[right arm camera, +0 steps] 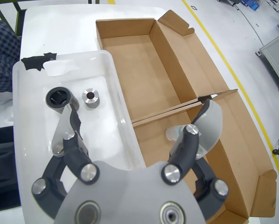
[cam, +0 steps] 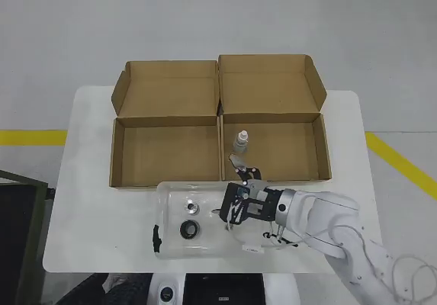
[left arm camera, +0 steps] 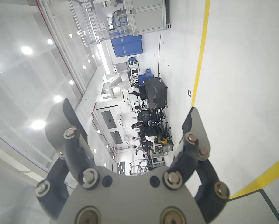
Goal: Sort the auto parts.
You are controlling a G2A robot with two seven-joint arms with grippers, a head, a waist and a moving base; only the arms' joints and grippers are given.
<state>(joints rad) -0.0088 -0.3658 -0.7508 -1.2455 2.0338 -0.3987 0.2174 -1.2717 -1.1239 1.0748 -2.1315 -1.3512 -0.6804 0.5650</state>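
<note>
While the top view is laying out the whole bench, the right gripper is hanging over the spot where the clear tray is meeting the right box, with the left box alongside. A black ring part and a silver bushing are sitting in the tray, and a small bottle is standing in the right box.

The left wrist view is pointing off across a workshop floor, and the left gripper is spread wide, gripping nothing.

The right wrist view is getting in closer. Its fingers are wide apart too, one just beside the black part and the other partly covering the bottle. Black tape is sticking to the tray's rim.
</note>
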